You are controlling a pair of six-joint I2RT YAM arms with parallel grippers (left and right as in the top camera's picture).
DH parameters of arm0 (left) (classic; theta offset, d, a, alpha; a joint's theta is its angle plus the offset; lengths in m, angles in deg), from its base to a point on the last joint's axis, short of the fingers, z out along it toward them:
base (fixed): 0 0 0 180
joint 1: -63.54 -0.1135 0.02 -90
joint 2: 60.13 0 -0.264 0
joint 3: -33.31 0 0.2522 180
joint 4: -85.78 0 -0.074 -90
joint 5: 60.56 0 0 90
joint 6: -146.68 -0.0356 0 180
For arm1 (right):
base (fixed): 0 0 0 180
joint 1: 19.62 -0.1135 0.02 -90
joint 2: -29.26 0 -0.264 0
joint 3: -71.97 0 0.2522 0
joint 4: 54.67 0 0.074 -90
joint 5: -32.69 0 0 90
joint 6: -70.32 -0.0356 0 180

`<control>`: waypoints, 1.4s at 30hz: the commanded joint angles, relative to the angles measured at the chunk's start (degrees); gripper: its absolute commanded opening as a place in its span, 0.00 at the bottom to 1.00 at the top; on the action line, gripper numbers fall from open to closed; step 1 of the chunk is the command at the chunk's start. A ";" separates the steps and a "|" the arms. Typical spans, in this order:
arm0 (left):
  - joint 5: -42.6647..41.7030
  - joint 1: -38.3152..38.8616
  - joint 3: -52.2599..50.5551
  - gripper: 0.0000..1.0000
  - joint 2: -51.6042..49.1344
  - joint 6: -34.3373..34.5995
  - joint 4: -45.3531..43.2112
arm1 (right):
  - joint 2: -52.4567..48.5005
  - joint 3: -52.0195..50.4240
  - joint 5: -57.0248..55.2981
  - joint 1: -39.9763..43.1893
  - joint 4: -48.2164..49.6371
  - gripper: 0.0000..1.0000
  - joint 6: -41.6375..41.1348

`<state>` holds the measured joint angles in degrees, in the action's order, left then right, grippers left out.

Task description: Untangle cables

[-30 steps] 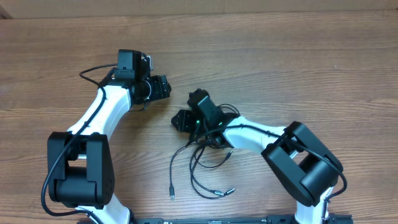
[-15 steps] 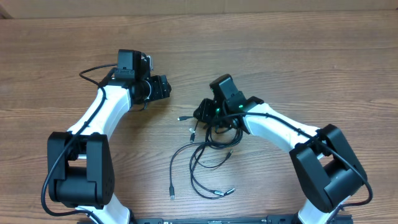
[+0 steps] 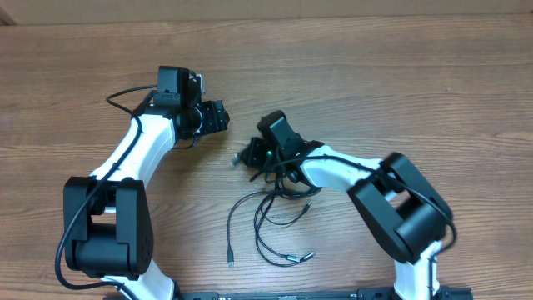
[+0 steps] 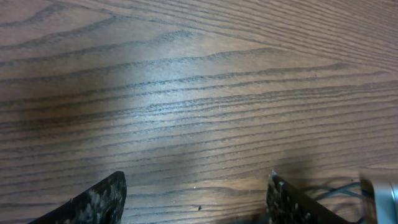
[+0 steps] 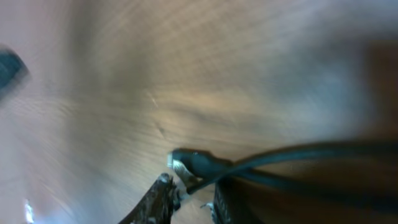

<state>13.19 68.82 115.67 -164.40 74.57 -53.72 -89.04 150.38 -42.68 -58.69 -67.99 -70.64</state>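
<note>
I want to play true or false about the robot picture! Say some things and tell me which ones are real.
1. The left claw is open, with nothing between its fingers. True.
2. The cables are bright red. False: they are black.
3. The cables lie close to the right claw, away from the left claw. True.
4. The table is shiny white. False: it is brown wood with visible grain.
</note>
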 commanded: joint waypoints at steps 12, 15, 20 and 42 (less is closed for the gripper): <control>0.37 0.35 0.57 0.73 -0.35 -1.68 -0.55 | -5.01 2.95 -1.79 6.19 9.18 0.31 4.85; 0.33 0.35 0.57 0.73 -0.35 -1.64 -0.55 | -1.07 4.09 6.08 9.99 8.26 0.42 4.81; -1.64 0.35 0.57 0.72 -0.35 -2.14 -0.42 | 7.15 4.11 15.23 15.67 0.35 0.68 8.13; -2.89 20.39 0.57 0.65 -0.46 -22.64 -0.42 | 19.93 3.96 -2.56 36.63 -55.47 1.00 19.56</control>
<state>2.39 85.13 115.67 -164.40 56.28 -54.15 -69.39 154.11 -40.52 -22.63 -122.61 -51.71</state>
